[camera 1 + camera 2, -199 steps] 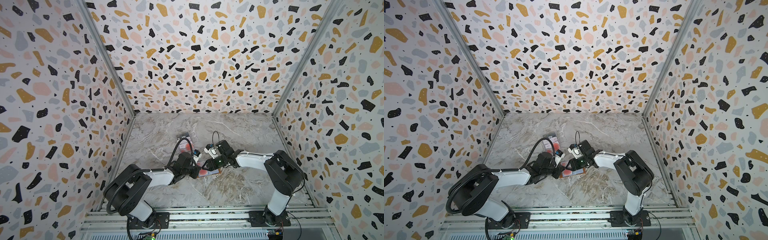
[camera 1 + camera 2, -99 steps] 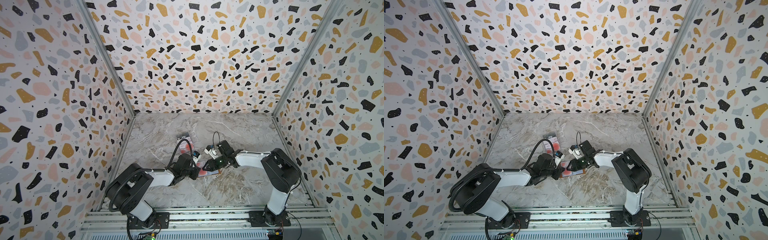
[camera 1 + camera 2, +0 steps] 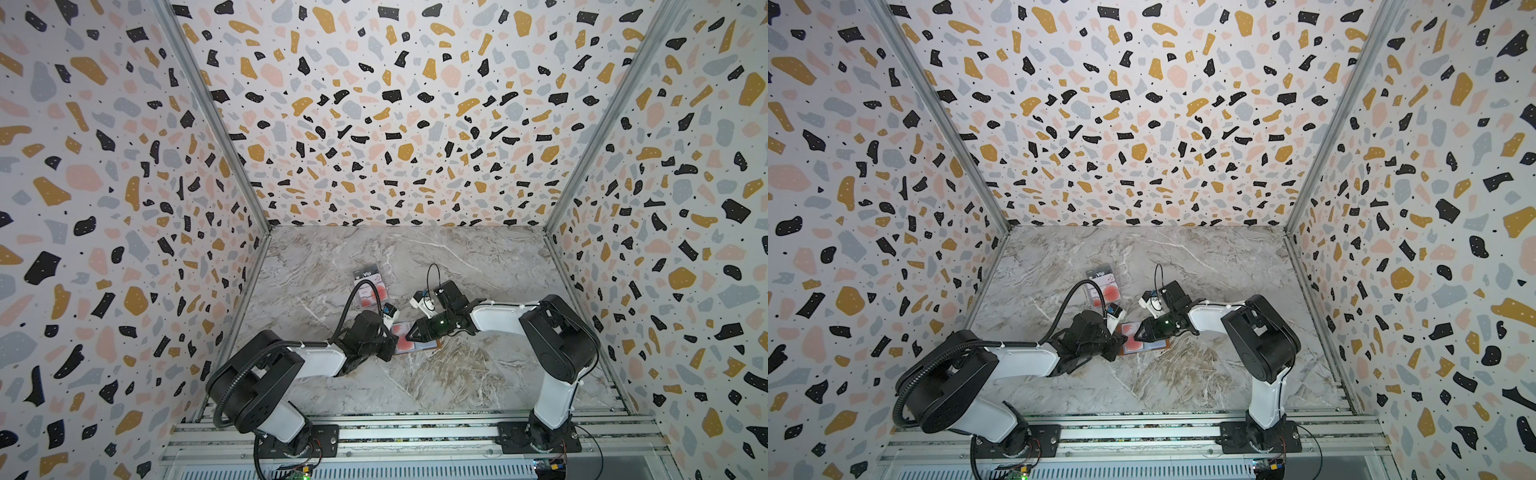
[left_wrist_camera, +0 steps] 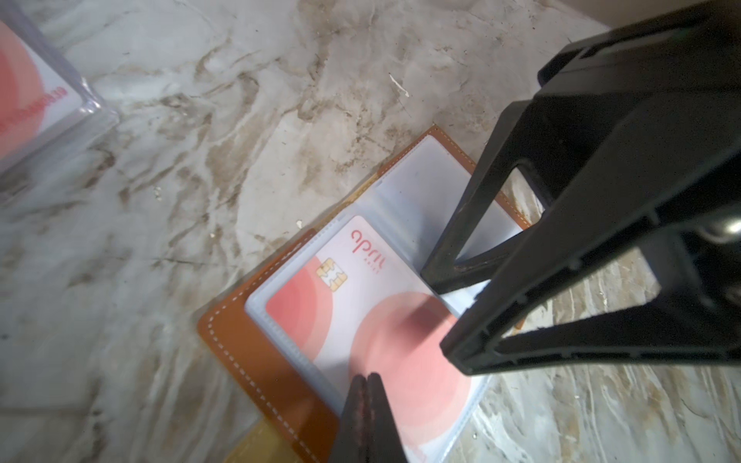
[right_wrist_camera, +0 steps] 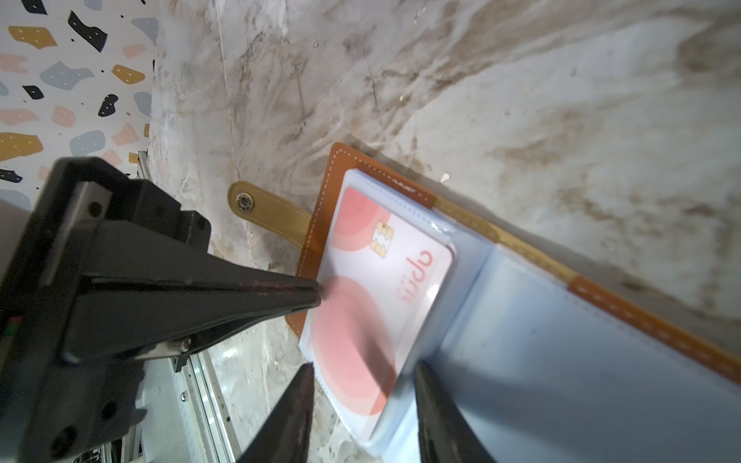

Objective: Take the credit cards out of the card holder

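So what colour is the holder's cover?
Holder is tan-brown with white stitching; clearest in left wrist view.

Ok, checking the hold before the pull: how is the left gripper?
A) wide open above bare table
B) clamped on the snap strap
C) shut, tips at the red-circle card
C: the left wrist view shows the left gripper with jaws pressed together, tips at the card in the card holder.

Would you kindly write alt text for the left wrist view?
An open card holder lies on marble, a white credit card with red circles in its sleeve. The shut left hand points at the card; the open right hand brackets its end.
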Controlling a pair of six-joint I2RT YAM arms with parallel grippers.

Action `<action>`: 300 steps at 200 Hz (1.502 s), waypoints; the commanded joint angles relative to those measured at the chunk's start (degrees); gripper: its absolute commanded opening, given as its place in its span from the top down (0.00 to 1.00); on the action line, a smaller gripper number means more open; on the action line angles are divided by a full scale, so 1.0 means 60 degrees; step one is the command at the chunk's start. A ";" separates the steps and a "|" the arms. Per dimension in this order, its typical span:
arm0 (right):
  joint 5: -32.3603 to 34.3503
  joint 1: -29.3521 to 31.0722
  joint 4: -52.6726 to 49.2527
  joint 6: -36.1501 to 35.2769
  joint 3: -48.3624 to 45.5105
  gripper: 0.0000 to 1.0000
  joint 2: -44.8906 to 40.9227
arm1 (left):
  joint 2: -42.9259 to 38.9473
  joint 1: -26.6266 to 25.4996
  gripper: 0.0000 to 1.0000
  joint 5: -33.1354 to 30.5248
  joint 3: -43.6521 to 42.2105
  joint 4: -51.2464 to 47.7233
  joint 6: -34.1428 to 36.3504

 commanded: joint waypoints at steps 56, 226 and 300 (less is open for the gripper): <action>-0.0610 -0.0039 0.0321 0.0171 -0.0090 0.58 0.0018 | 0.0233 -0.0054 1.00 -0.0220 -0.0275 -0.0492 -0.0087; -0.1210 -0.0038 -0.0358 -0.0322 0.0363 0.61 0.0233 | 0.0153 -0.0069 1.00 -0.0283 -0.0572 -0.0242 -0.0213; -0.0290 -0.0184 -0.0896 -0.0469 0.0416 0.65 -0.0476 | 0.0249 -0.0067 1.00 -0.0396 -0.0514 -0.0299 -0.0246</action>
